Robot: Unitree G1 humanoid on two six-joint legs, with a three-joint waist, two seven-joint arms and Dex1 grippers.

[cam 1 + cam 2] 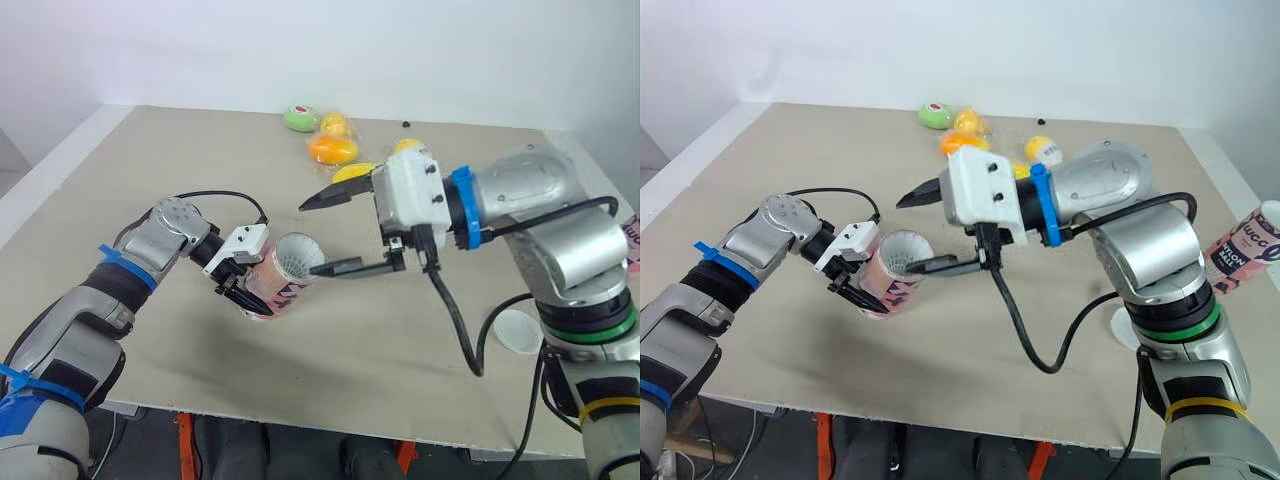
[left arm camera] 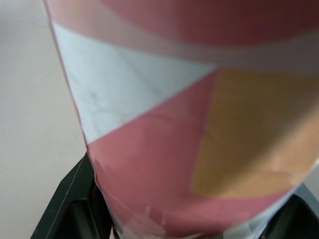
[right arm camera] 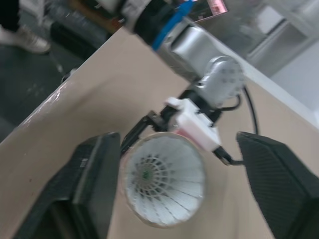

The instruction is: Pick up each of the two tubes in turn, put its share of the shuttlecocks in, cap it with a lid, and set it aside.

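Left gripper (image 1: pixel 243 295) jaws clamp the pink cylindrical tube (image 1: pixel 281 291) — white ribbed shuttlecock (image 1: pixel 298 258) inside — right gripper (image 1: pixel 309 237) jaws apart.

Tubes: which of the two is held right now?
The tube clamped in the left gripper, a white shuttlecock in its mouth, facing the open right gripper. The other tube stands free near the table's right edge.

Second tube (image 1: pixel 1240 255) half out of frame; white lid (image 1: pixel 515 332) partly behind right arm (image 1: pixel 575 250)
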